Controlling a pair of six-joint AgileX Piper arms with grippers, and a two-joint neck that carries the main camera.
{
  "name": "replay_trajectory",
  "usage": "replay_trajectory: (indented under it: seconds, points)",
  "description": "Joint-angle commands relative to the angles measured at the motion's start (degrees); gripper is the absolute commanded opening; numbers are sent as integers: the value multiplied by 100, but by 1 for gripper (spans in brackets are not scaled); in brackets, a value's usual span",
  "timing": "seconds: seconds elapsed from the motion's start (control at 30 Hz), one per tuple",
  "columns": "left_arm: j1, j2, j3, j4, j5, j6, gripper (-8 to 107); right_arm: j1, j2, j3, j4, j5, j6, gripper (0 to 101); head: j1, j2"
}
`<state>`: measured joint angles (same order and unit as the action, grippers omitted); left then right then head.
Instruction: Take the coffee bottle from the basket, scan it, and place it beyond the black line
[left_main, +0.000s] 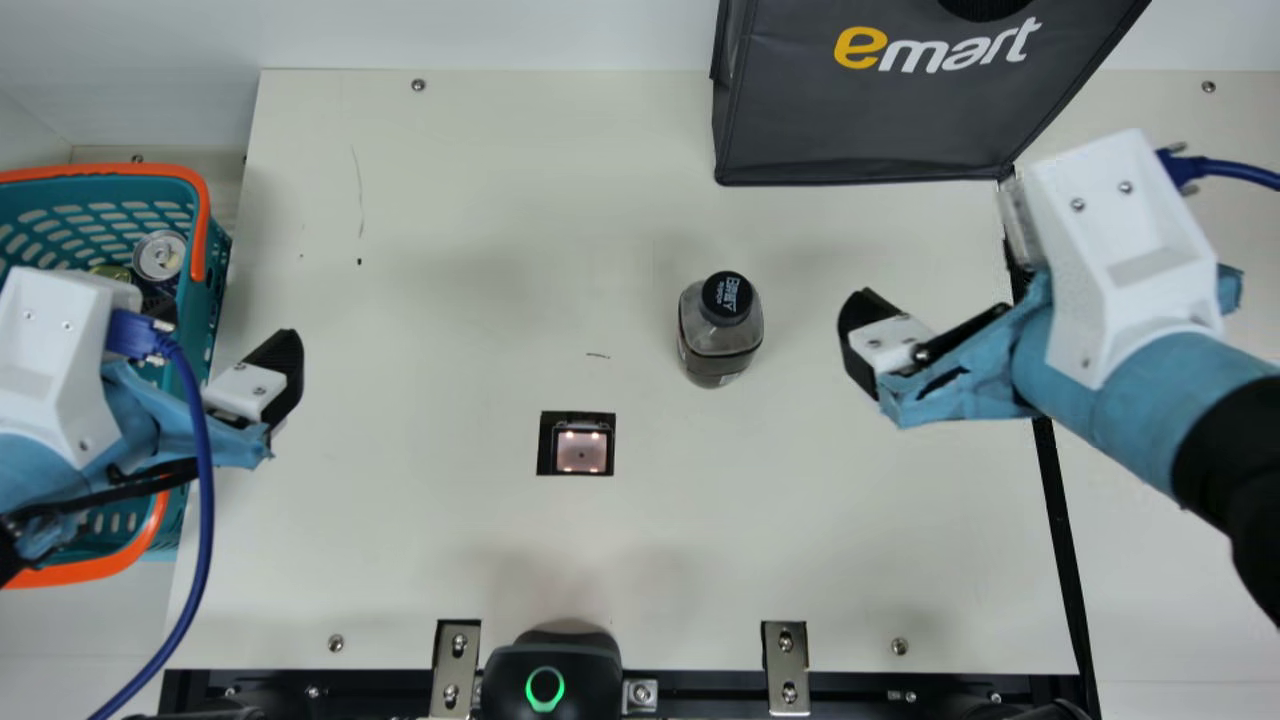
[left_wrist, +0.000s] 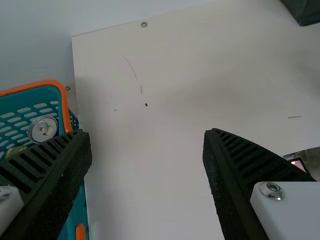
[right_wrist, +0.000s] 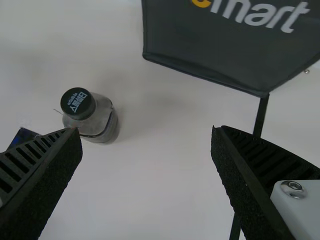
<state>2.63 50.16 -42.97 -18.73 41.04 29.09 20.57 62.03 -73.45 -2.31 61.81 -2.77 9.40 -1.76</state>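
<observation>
Coffee bottle (left_main: 720, 330): seen standing upright on the cream table (left_main: 400, 560), dark cap uppermost; situated between the scanner window and the black line, farther from the arms' side than the window; touched by neither gripper.
Left gripper (left_main: 222, 325): held over the table-side edge of the basket; fingers observed spread wide in its wrist view.
Right gripper (left_main: 940, 280): held between bottle and black line, well apart from the bottle; fingers likewise observed spread wide in its wrist view.
Scanner window (left_main: 582, 453): square, set in the tabletop, lit by small lights.
Basket (left_main: 205, 230): teal, orange-rimmed, placed at the table's left side; silver-topped can (left_main: 160, 256) held inside.
Black line (left_main: 1060, 520): run along the table's right side, up to the lower corner of the bag.
Bag (left_main: 860, 115): dark grey, placed at the table's far side.
Black device (left_main: 590, 670): mounted at the near edge, marked by a lit green ring.
</observation>
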Motion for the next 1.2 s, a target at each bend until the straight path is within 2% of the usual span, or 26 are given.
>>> replay_trajectory:
  seconds: [0.0,0.3,1.17]
  points:
    - [0,0,0,0,0,0,90,171,84,-25,-43,-42,34,91,-148,18]
    - [0,0,0,0,0,0,90,527,507,-152,-80,-231,27,91,-148,18]
    - [0,0,0,0,0,0,90,900,1654,-352,268,-639,-312,91,-148,18]
